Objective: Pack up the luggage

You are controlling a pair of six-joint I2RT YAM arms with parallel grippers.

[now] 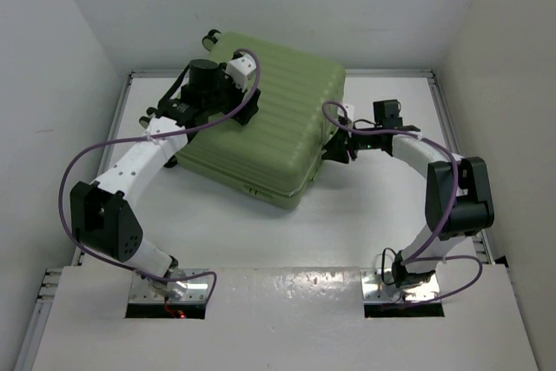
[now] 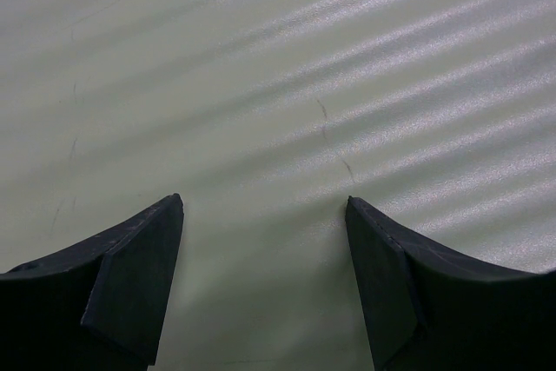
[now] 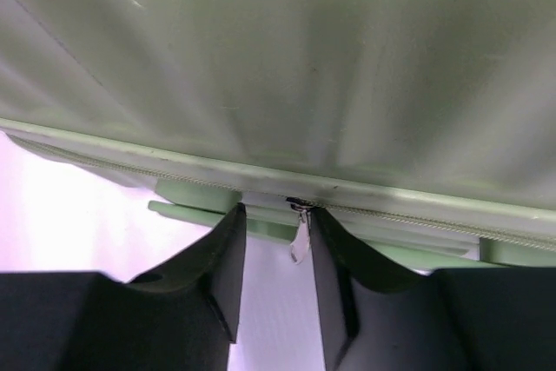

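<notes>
The luggage (image 1: 269,119) lies closed on the table, ribbed light-green shell up, with a black wheel (image 1: 211,38) at its far corner. My left gripper (image 1: 247,112) is over the lid's far part, open, its fingertips close to or touching the shell (image 2: 304,58). Nothing lies between them in the left wrist view (image 2: 265,206). My right gripper (image 1: 335,150) is at the case's right side. In the right wrist view it (image 3: 278,215) is closing at the zipper seam of the luggage (image 3: 304,58). The small metal zipper pull (image 3: 300,239) hangs between the fingers, close to the right one.
A green side handle (image 3: 187,208) runs under the seam by the right gripper's left finger. White walls close in the table (image 1: 365,223) on three sides. Purple cables loop off both arms.
</notes>
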